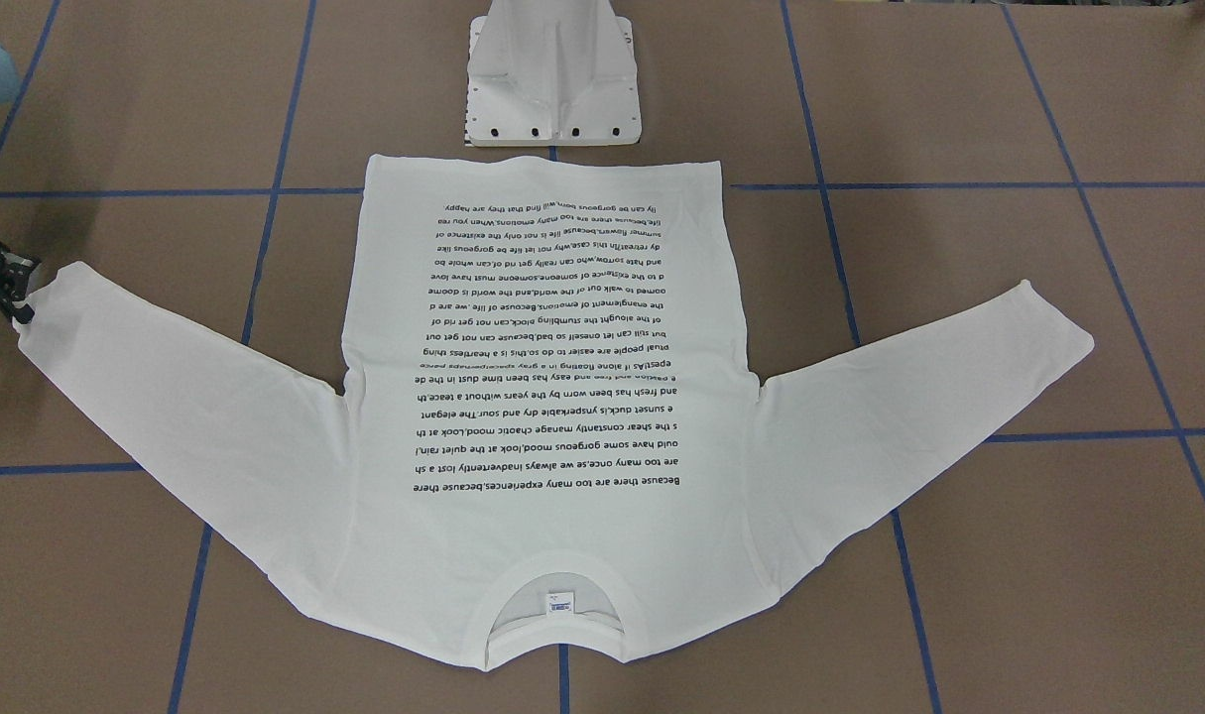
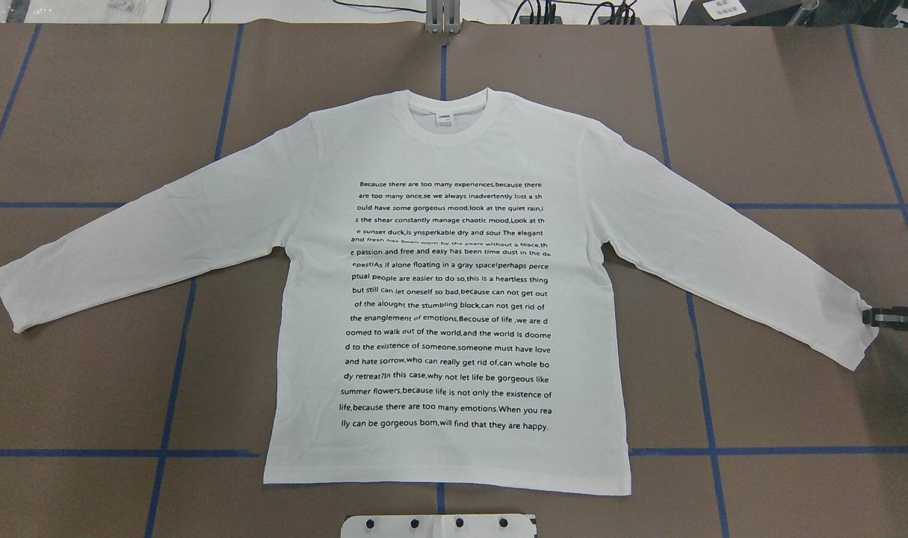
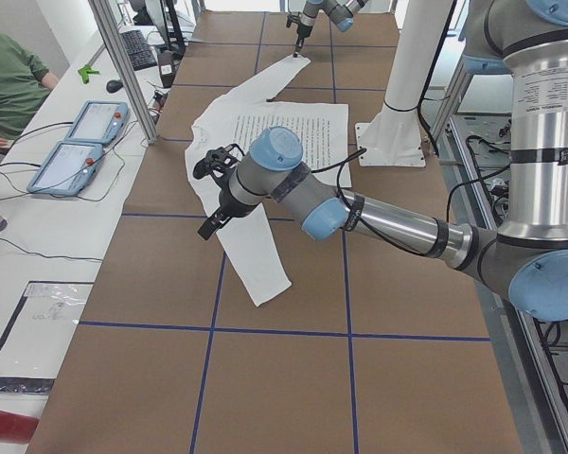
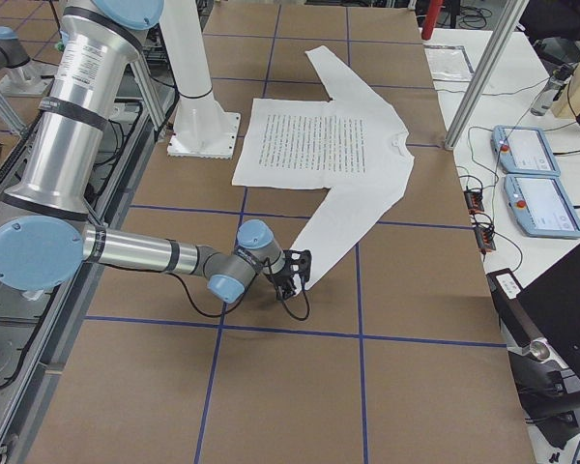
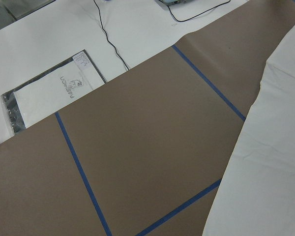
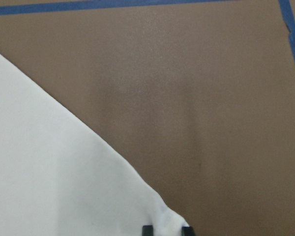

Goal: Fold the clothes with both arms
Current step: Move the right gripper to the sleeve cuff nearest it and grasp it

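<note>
Picture edges crop the right tool (image 2: 872, 317); it is closing, and the left tool (image 3: 206, 199) is open.

Robot lab: teach pendants (image 3: 97, 121), blue-taped table (image 2: 797, 112), aluminium post (image 4: 484, 77).

I am looking down on a big brown bench (image 2: 797, 112) with blue tape lines (image 2: 797, 450) crossing it. A white side table (image 3: 66, 227) is standing next to it, holding two blue tablets (image 3: 97, 120). Someone in a green top (image 3: 9, 80) is sitting there.
</note>
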